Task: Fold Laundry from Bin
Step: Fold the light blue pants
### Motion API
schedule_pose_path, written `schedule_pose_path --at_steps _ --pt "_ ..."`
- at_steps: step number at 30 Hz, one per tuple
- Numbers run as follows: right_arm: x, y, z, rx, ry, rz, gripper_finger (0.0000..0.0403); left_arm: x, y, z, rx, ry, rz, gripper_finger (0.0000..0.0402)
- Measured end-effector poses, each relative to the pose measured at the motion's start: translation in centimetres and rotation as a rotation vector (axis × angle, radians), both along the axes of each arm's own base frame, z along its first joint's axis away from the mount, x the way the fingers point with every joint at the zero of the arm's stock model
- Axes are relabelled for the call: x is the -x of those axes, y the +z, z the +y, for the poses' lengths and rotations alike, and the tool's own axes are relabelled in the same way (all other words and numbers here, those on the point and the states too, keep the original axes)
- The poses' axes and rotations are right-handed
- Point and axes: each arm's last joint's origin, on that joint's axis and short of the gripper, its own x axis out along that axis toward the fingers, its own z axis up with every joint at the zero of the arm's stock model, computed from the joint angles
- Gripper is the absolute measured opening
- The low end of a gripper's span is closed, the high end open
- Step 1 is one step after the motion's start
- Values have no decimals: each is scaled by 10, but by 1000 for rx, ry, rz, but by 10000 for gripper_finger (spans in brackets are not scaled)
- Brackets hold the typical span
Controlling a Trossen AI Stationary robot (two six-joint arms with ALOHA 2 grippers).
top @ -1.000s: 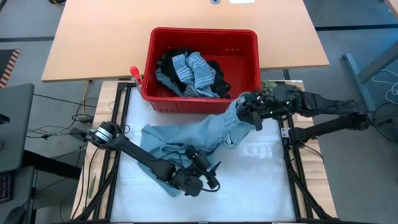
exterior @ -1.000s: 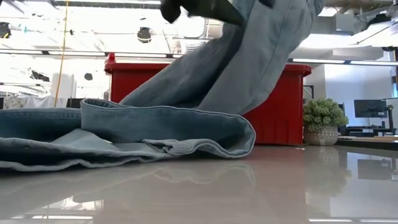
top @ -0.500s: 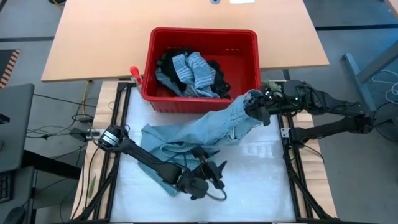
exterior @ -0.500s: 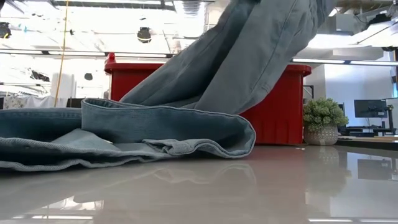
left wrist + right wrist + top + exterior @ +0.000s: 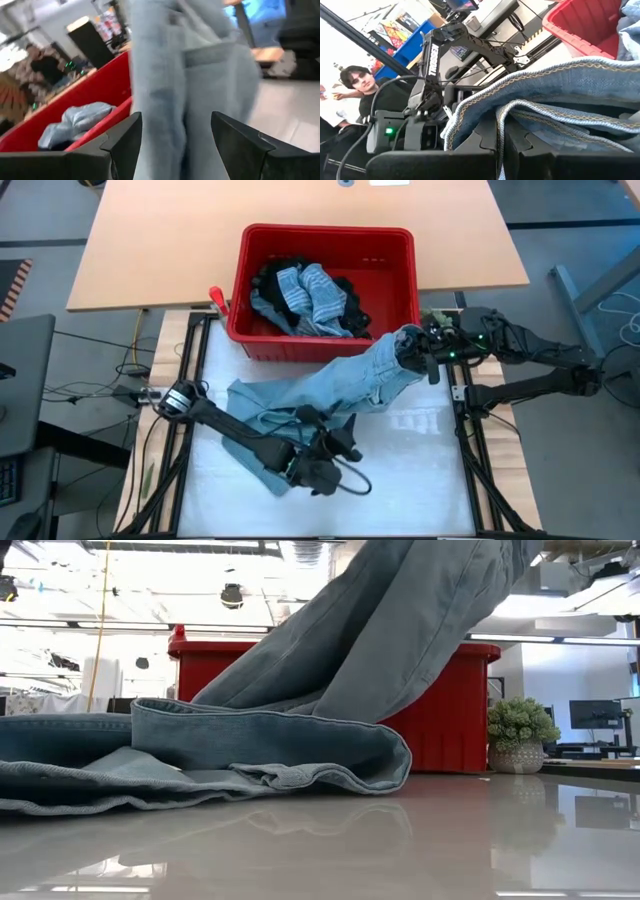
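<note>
A light denim-blue garment (image 5: pixel 300 395) of the laundry lies partly bunched on the white table, in front of the red bin (image 5: pixel 400 290). One end rises slanting to my right gripper (image 5: pixel 412 352), which is shut on it near the bin's right front corner. The lying part (image 5: pixel 250 750) rests on the table in folds. My left gripper (image 5: pixel 342 444) hovers open over the table's near middle, pointing level at the raised cloth (image 5: pixel 185 90); its fingers stand apart before it. A blue-white striped garment (image 5: pixel 310 295) and black ones lie in the bin. My right gripper pinches a stitched edge of the denim garment (image 5: pixel 530 75) between its two fingers, coming about level from the table's right side. Several folded layers show at the fingers. The held end is lifted clear, and the cloth slopes down from it to the part on the table.
A wooden table top (image 5: pixel 150 250) lies behind the bin. A small green fuzzy lump (image 5: pixel 518 730) stands right of the bin. The near right part of the white table (image 5: pixel 420 470) is bare. A person (image 5: pixel 355 85) sits beyond the table.
My left gripper has risen and rolled about its pointing line, drifting slightly toward the raised cloth, still open. My right gripper has carried the garment's held end a little toward the table's right edge, then kept still; the part on the table has stayed put.
</note>
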Motion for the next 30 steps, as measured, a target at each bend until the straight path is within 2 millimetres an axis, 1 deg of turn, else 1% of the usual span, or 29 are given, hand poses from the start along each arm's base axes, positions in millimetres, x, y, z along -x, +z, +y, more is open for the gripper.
schedule_pose_path --at_steps 4,7,12,14,19,23,27,30 --pt "0 0 0 10 3 -1 27 -3 6 8 60 -45 -40 226" --pt "0 0 0 12 4 -1 28 -5 0 14 112 -92 -28 226" --pt "0 0 -1 17 -3 3 28 -9 -16 30 383 -176 -60 226" --pt "0 -1 -3 18 -12 3 28 -9 -19 34 438 -177 -64 226" --pt "0 -1 -7 23 -31 4 28 -10 -27 36 477 -196 -13 226" --pt "1 -1 -9 27 -35 3 28 -16 -42 36 489 -182 -1 226" --pt "0 0 -9 26 -36 0 28 -23 -64 32 436 -172 42 226" --pt "0 0 -9 22 -37 -4 28 -27 -78 32 354 -118 50 226"
